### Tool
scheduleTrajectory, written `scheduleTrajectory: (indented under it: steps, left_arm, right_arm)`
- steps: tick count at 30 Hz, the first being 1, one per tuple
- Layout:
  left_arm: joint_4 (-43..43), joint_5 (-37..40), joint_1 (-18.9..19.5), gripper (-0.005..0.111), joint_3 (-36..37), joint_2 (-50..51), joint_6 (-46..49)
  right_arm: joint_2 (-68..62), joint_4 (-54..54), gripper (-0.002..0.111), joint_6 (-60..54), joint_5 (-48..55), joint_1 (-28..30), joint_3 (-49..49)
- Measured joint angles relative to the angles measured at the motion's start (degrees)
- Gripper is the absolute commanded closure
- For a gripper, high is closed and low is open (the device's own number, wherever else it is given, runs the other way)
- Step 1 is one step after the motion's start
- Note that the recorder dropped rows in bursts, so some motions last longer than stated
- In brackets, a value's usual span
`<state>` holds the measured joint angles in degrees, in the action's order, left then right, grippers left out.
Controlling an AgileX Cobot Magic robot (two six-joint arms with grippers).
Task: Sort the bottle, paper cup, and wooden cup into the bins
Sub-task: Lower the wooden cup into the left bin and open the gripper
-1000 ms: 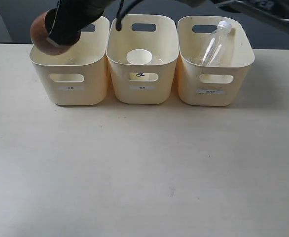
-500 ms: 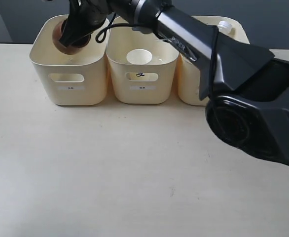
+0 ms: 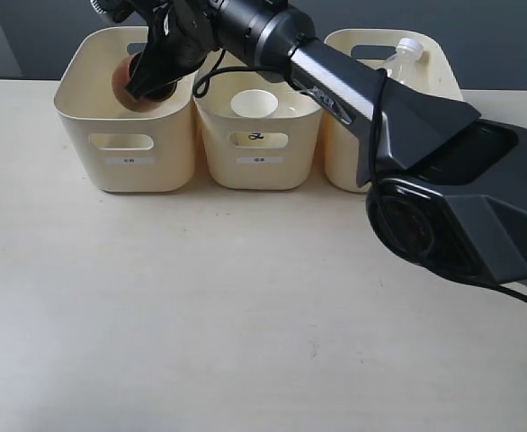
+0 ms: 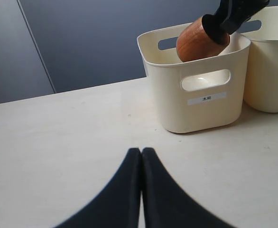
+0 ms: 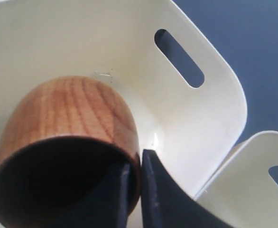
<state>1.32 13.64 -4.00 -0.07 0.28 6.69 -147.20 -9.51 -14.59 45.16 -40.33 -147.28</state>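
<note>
My right gripper [image 3: 149, 79] reaches across to the left bin [image 3: 127, 135] and is shut on the rim of the wooden cup [image 3: 126, 83], one finger inside and one outside. In the right wrist view the wooden cup [image 5: 68, 123] hangs tilted inside the left bin [image 5: 129, 57], pinched by the right gripper [image 5: 135, 166]. The left wrist view shows the wooden cup [image 4: 198, 42] at that bin's [image 4: 200, 95] rim. The paper cup [image 3: 254, 104] sits in the middle bin [image 3: 260, 126]. The bottle [image 3: 397, 61] leans in the right bin [image 3: 353, 144]. My left gripper [image 4: 141, 152] is shut and empty above the table.
The right arm's dark links [image 3: 407, 135] stretch diagonally over the middle and right bins. The beige table [image 3: 200, 315] spreads in front of the bins. A dark wall stands behind them.
The right gripper has carried the wooden cup from above the left bin's outer edge rightwards and down into the bin's opening. The left gripper has not visibly changed.
</note>
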Motion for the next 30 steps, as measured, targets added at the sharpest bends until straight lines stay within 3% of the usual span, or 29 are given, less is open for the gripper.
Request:
scheduleTrajectory:
  steps: [30]
  left_arm:
    - [0.0, 0.0, 0.0, 0.107, 0.0, 0.0, 0.0]
  right_arm:
    - [-3.49, 1.1, 0.109, -3.39, -1.32, 0.0, -0.12]
